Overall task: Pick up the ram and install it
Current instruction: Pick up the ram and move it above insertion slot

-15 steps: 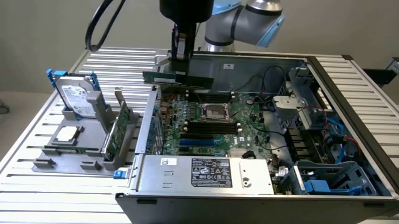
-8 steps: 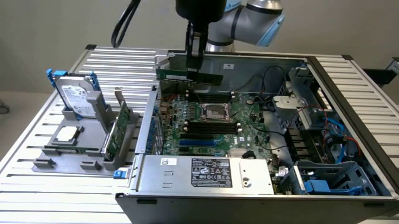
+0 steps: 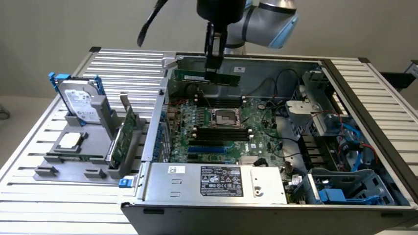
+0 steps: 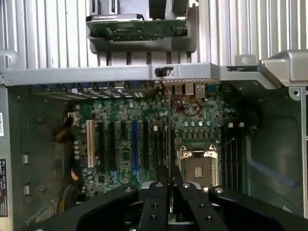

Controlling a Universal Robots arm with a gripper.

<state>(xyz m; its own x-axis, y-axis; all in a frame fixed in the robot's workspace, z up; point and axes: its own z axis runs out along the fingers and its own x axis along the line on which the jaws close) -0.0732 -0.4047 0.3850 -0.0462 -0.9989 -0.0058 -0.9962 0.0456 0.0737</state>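
Hanging in the upper centre of the exterior view, the gripper (image 3: 214,68) was clenched on the ram (image 3: 193,77), pinching its top edge so that the green stick sat level above the open computer case (image 3: 294,66). The stick hung clear of the motherboard (image 3: 216,142), over its middle part, on the near side of the CPU socket (image 3: 226,116). In the wrist view the ram (image 4: 169,139) appeared edge-on between the fingers (image 4: 156,202), parallel to the black memory slots (image 4: 230,159), an alignment judged to suit seating it edge-first.

your counter (image 3: 124,63) is ribbed, pale bare metal; the case (image 3: 261,65) dull grey sheet metal. the ram (image 3: 196,77) looks like green matt circuit board, the tool (image 3: 214,69) matt black, smooth.
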